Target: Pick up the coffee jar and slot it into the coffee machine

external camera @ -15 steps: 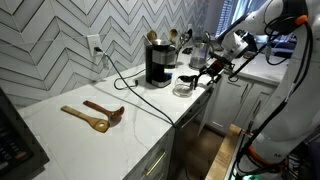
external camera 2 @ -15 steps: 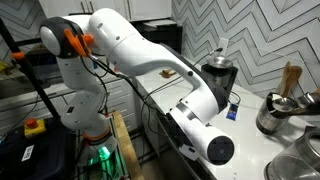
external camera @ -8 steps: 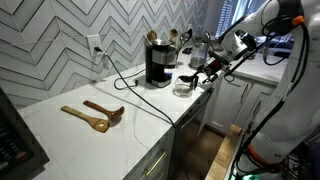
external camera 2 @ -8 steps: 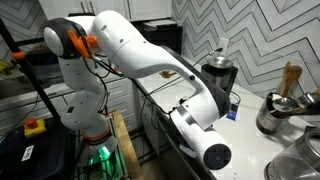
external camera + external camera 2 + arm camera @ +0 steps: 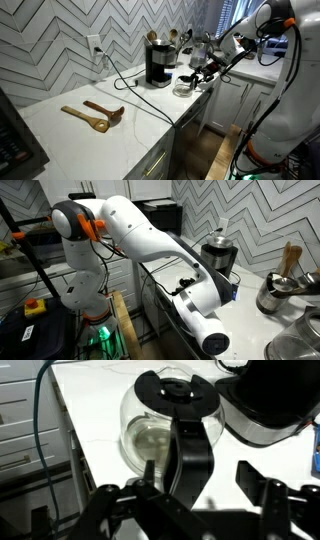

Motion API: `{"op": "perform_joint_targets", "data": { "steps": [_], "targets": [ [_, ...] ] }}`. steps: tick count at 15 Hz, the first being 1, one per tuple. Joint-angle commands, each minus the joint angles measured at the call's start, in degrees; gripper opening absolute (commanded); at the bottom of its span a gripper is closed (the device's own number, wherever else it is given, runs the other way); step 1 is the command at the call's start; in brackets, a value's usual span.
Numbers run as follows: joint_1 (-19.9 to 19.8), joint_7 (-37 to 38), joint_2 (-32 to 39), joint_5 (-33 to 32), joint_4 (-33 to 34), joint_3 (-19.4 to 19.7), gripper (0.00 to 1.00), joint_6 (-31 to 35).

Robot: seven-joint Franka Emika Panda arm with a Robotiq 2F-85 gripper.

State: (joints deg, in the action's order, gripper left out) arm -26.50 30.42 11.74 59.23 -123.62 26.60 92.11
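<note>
The coffee jar [image 5: 160, 425] is sitting on the white worktop [image 5: 95, 420], its black handle pointing toward 6 o'clock in the wrist view. The hand [image 5: 202, 482] is hanging wide open, its fingers straddling that handle, apparently not yet pinching it. The coffee machine [image 5: 265, 400] is standing just beside the jar, at its 2 o'clock. A grip closing off-centre on the smooth handle could be letting the glass swivel or slip, and a tilted jar could be knocking the machine's base instead of sliding in. No brand or writing is showing legibly.
</note>
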Motion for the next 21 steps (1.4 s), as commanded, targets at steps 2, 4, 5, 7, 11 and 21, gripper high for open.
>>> {"op": "perform_joint_targets", "data": {
  "steps": [2,4,5,7,11,21],
  "targets": [
    [-1.0,-1.2,2.6,3.4,1.9,0.1,0.67,-3.8],
    [-1.0,-1.1,3.0,3.9,2.0,0.1,0.67,-4.3],
    [-1.0,-1.1,3.2,4.0,2.1,0.1,0.63,-4.6],
    [-0.9,-1.1,3.4,4.3,2.1,0.1,0.72,-5.0],
    [-1.0,-1.6,3.9,4.6,2.5,0.0,0.94,-7.0],
    [-1.2,-3.9,5.1,4.9,3.4,0.1,0.15,-10.4]
  ]
}}
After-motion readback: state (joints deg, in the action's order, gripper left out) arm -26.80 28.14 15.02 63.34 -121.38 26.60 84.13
